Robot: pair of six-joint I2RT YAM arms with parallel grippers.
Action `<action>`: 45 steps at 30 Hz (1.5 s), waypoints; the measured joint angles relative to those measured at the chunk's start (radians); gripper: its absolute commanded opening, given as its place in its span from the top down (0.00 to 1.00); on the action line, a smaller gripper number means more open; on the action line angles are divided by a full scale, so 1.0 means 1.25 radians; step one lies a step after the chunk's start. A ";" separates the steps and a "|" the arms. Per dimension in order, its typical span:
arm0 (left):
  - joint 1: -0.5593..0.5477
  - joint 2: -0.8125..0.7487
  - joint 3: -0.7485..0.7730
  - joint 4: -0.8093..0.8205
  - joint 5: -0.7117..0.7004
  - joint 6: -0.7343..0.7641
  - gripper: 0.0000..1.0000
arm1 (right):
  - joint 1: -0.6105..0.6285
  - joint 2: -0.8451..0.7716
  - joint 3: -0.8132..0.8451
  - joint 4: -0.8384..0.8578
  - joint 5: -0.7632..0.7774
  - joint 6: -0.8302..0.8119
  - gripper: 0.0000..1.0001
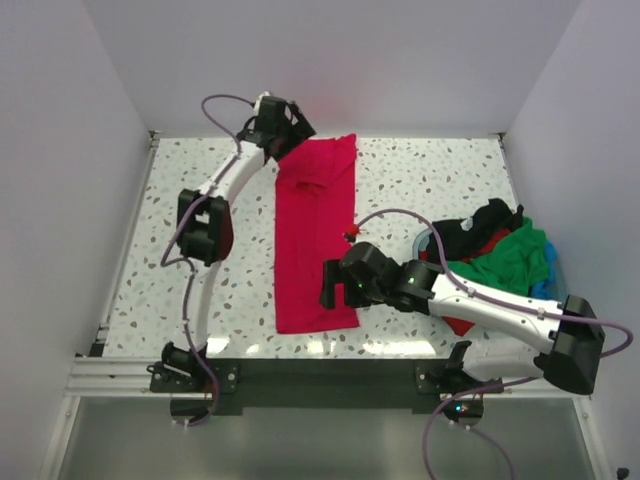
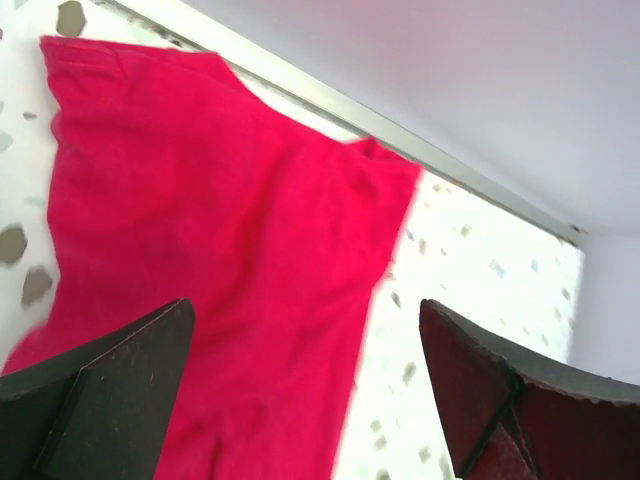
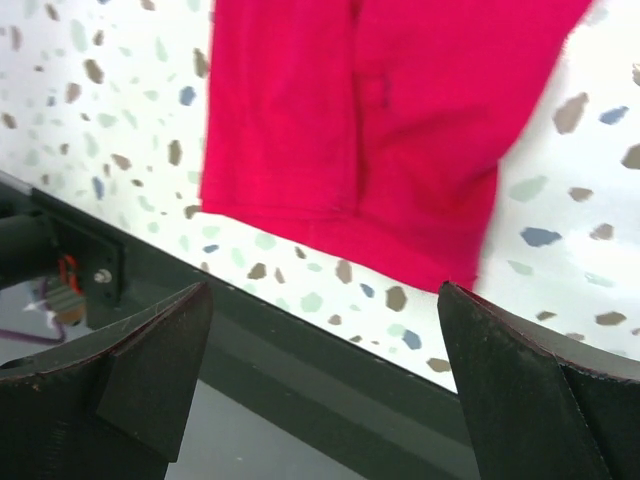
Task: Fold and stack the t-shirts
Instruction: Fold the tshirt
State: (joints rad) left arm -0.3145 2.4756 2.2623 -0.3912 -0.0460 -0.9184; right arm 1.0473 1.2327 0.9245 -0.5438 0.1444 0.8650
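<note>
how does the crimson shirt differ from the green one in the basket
The bright crimson-red cotton t-shirt lies flat in a long strip on the speckled table; the green cotton t-shirt is crumpled. The crimson one lies alone; the green one is heaped with other clothes in the light blue round basket. Both are plain-coloured.

- crimson-red t-shirt (image 1: 315, 235): flat, sides folded in to a long narrow strip, centre of scene, running near to far, far end leaning slightly right
- green t-shirt (image 1: 510, 258): crumpled, on top of heap at right
- black t-shirt (image 1: 470, 232): crumpled, far-left side of heap, touching green
- red t-shirt (image 1: 458, 323): mostly hidden, near side of heap
</note>
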 measured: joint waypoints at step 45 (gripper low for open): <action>-0.251 -1.151 -1.533 0.026 0.202 -0.076 0.78 | -0.060 0.083 -0.273 0.237 -0.108 0.000 0.60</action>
State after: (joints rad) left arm -0.6289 1.0370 0.3466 -0.3584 0.2070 -1.0130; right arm 0.9730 1.3369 0.5838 -0.2470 0.0090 0.8646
